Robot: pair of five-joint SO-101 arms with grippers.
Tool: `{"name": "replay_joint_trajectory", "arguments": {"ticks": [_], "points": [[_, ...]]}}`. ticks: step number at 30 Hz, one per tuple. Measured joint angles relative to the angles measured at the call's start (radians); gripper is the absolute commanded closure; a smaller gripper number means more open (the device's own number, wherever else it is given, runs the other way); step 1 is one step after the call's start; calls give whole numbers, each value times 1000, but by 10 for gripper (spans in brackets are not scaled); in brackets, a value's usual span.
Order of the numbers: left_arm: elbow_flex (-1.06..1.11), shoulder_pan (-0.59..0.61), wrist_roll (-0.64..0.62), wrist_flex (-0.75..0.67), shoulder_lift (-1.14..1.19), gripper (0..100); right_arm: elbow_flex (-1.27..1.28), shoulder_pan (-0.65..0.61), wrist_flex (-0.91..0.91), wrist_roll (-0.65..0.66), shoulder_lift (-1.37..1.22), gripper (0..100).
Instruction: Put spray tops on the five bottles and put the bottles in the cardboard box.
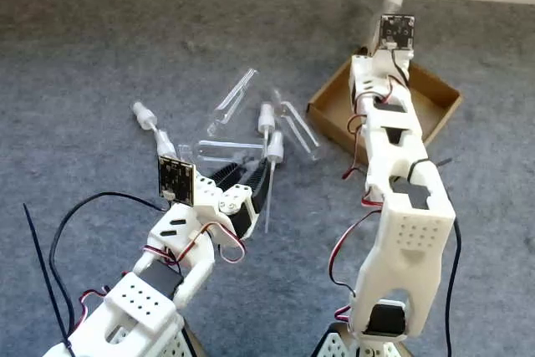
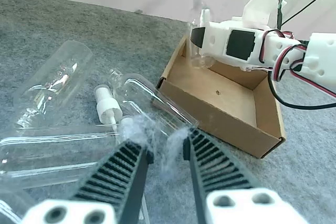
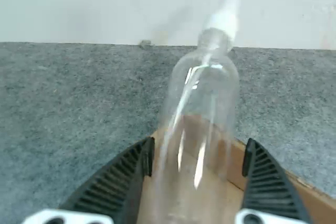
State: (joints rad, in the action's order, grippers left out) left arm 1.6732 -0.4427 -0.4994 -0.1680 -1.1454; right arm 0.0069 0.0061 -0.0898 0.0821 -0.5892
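Observation:
My right gripper [image 3: 198, 148] is open around a clear bottle [image 3: 202, 103] that carries a white spray top [image 3: 223, 17]. The bottle stands in the far side of the cardboard box [image 1: 334, 102]; the left wrist view shows that bottle [image 2: 198, 30] in the box [image 2: 220, 124]. My left gripper [image 2: 165, 142] is low over the carpet, shut on a blurred white spray top [image 2: 137, 128] whose thin tube [image 1: 267, 202] trails back beside it. Three bare bottles [image 1: 232, 102] [image 1: 226, 150] [image 1: 297, 127] lie just beyond it. Loose spray tops [image 1: 266, 114] [image 1: 144, 114] lie among them.
Grey carpet covers the table. The box stands open at the far right, its floor [image 2: 231, 95] bare but for one bottle. The right arm [image 1: 401, 198] stretches from the near edge to the box. A black cable [image 1: 58, 240] loops at the near left.

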Motion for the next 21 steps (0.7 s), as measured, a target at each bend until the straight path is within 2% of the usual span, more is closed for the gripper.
{"name": "replay_joint_trajectory", "arguments": {"ticks": [21], "points": [[0, 0, 0, 0, 0, 927, 0, 31, 0, 0, 0, 757]]}}
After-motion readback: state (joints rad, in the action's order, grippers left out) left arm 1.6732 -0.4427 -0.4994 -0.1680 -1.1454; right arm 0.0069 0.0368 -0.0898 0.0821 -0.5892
